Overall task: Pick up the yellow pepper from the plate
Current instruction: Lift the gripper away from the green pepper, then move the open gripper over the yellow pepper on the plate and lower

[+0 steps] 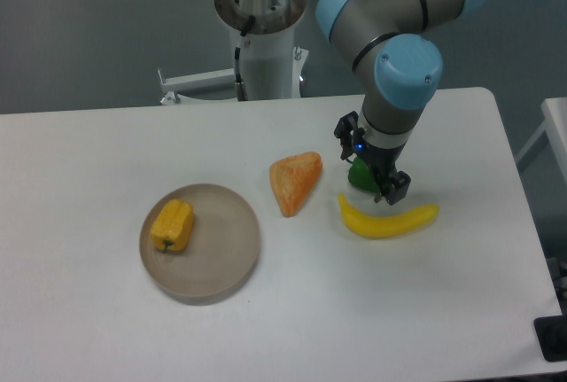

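The yellow pepper [172,225] lies on its side on the left part of the round tan plate [221,249], at the front left of the table. My gripper [370,162] is far to the right of it, pointing down over a green pepper [358,175]. Its two black fingers [396,188] stand apart on either side of that green pepper, so it looks open. Nothing touches the yellow pepper.
An orange wedge-shaped piece [295,182] lies between the plate and the gripper. A yellow banana [387,219] lies just in front of the gripper. The arm's base column [262,36] stands at the back edge of the white table [89,152].
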`<state>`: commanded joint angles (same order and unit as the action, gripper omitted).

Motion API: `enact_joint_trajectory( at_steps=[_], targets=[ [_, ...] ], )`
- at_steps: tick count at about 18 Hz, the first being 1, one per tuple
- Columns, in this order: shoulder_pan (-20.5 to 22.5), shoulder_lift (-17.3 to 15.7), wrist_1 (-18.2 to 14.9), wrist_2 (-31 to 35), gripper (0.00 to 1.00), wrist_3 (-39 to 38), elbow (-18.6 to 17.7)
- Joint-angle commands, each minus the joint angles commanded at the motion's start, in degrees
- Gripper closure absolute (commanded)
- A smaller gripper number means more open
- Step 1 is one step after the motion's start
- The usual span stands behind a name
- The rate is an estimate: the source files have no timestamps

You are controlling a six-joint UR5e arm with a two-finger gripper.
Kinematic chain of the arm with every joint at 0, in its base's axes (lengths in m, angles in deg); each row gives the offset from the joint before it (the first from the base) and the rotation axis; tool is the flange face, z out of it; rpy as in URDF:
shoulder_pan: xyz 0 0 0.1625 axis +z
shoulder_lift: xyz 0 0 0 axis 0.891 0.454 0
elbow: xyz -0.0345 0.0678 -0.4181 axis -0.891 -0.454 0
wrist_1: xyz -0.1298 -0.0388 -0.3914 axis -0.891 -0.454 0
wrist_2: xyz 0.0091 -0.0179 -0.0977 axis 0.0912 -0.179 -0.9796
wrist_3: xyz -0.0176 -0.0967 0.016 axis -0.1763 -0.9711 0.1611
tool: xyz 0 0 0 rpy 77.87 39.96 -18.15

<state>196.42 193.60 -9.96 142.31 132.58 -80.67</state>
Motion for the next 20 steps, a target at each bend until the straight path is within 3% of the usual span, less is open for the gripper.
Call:
enact_joint_trajectory(
  at_steps=[7, 12, 15, 18, 20],
  targets=[
    [-0.4, 0.1, 0.4, -0.5, 0.0, 0.0, -1.2],
    [0.1, -0.4, 0.4, -4.7, 0.0, -2.2, -3.2],
    [-0.6, -0.6, 0.5, -5.4, 0.0, -9.2, -5.0],
    [-1.2, -1.0, 0.5, -12.2, 0.0, -22.8, -5.7],
    [-3.6, -2.4, 0.5, -12.9, 0.0, -28.0, -7.6]
  ],
)
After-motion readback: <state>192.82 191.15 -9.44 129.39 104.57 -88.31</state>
